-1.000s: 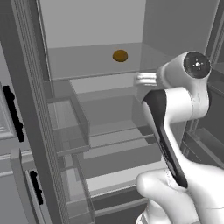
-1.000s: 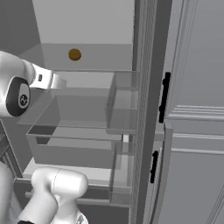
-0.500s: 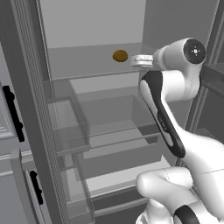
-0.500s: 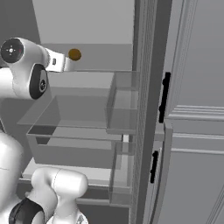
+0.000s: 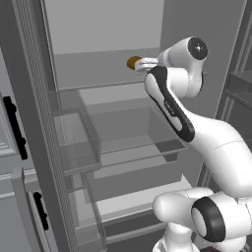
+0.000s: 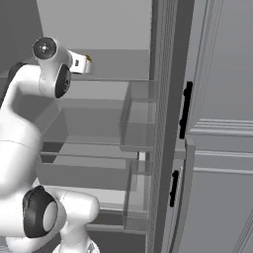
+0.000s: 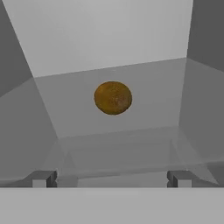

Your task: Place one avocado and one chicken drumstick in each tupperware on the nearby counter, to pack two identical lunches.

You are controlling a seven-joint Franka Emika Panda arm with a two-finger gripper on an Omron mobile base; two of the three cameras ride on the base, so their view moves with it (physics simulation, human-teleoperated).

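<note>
Ochre-brown and round, the avocado (image 7: pixel 113 97) sits alone on an upper glass shelf (image 5: pixel 118 83) inside the open fridge, near the middle of the shelf. The white arm reaches up to that shelf, and the fingers (image 7: pixel 112 178) stand wide apart with nothing between them, pointed straight at the avocado (image 5: pixel 133 62) and just short of it. Clear bins (image 5: pixel 78 142) hang on the fridge door at the side.

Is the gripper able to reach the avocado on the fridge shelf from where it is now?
Probably yes. The gripper is open and faces the avocado, which lies alone on the shelf; nothing stands between them.
</note>
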